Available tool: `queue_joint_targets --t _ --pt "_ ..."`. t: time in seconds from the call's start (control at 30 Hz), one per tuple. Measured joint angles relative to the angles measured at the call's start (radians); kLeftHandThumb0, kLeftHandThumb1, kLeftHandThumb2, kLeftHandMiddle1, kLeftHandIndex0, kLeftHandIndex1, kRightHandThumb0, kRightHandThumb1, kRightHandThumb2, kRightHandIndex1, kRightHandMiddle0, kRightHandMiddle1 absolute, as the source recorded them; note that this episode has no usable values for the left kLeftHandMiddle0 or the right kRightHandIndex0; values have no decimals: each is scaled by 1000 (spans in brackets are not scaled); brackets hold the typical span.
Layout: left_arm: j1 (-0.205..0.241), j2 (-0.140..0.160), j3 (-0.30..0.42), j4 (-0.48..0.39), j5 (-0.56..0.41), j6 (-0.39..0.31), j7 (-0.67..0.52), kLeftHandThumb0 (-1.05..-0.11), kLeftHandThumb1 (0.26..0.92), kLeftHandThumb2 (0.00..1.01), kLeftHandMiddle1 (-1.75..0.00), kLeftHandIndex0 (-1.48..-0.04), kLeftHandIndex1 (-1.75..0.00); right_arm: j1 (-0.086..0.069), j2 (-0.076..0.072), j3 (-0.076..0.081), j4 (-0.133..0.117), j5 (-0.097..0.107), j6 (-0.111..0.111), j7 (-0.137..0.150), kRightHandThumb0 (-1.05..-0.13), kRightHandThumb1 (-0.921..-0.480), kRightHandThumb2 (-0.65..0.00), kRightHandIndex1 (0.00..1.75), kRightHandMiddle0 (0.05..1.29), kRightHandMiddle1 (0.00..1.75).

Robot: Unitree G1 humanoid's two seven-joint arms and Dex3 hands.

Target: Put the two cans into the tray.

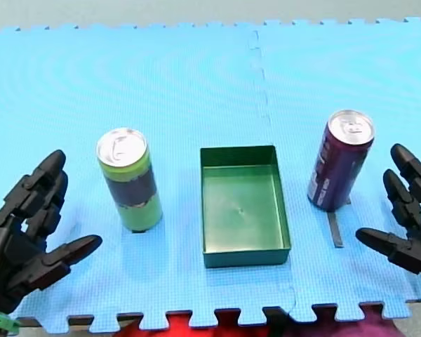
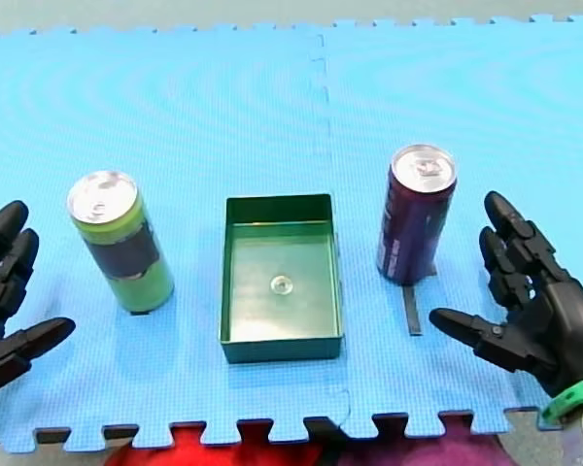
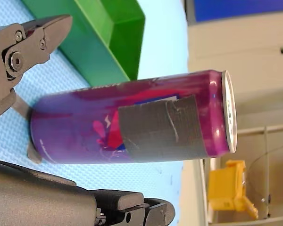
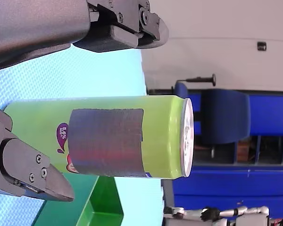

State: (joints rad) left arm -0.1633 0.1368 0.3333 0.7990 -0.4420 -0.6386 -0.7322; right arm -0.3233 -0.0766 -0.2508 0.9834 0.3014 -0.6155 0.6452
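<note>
Two upright cans flank the tray (image 1: 245, 258), bare mat (image 1: 179, 210) between. Left robot hand (image 1: 24, 239) by the green can (image 1: 130, 181), right robot hand (image 2: 534, 316) by the purple can (image 1: 339, 161), both wide and holding nothing.

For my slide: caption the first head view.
Green can and purple can stand flanking the tray, open left hand and open right hand just outside them.
</note>
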Motion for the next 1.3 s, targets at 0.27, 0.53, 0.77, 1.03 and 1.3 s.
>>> queue_joint_targets --t 0.27,0.53,0.77,1.03,1.3 --pt "-10 4 14 27 -1 -2 -12 -1048 673 1 0 -237 -2 -9 1 -18 5 14 0 0 -938 -614 -6 0 118 0" --pt "-20 6 22 48 3 -12 -17 -1048 677 3 0 -241 -3 -12 4 -28 4 22 0 0 -982 -634 -7 3 108 0" --pt "-32 6 30 70 1 -17 -33 -1048 675 1 0 -244 -4 -13 7 -27 -1 22 2 -1 -1011 -656 -9 11 105 0" --pt "-41 7 38 88 -2 -19 -45 -1048 675 1 0 -247 -3 -18 4 -30 0 29 20 18 -1034 -681 -10 12 100 0" --pt "-43 8 39 91 0 -20 -45 -1048 680 2 0 -250 -4 -24 2 -25 5 13 6 19 -1048 -733 -23 17 96 0"
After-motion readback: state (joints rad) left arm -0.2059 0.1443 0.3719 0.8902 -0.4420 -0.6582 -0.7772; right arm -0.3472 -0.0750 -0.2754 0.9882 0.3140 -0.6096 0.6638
